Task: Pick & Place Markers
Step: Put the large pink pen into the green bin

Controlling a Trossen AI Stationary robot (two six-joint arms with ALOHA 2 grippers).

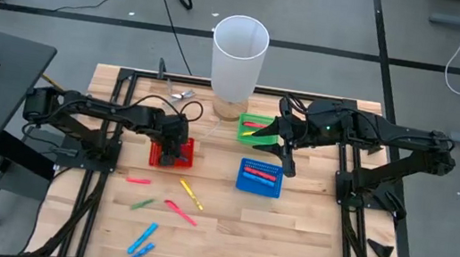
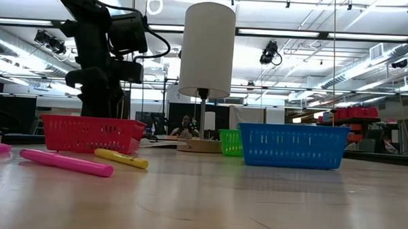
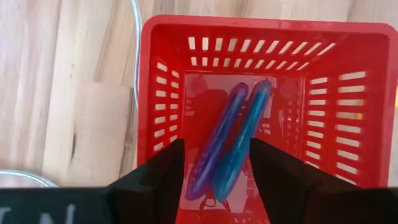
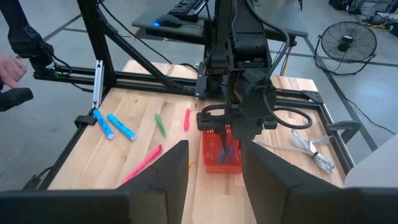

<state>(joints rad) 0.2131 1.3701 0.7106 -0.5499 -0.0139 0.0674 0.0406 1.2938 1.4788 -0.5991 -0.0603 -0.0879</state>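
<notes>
My left gripper hangs open, pointing down into the red basket. A purple marker and a blue marker lie side by side on the basket's floor under the gap between its fingers. I cannot tell whether the fingers touch them. Several more markers lie loose on the table nearer the front edge: red, green, yellow, pink and light blue. My right gripper is raised above the table between the green basket and the blue basket, open with nothing between its fingers.
A tall white cylinder stands on a wooden base at the table's far edge. The green and blue baskets each hold markers. A cable and a metal piece lie behind the red basket. A person's hand shows beyond the table.
</notes>
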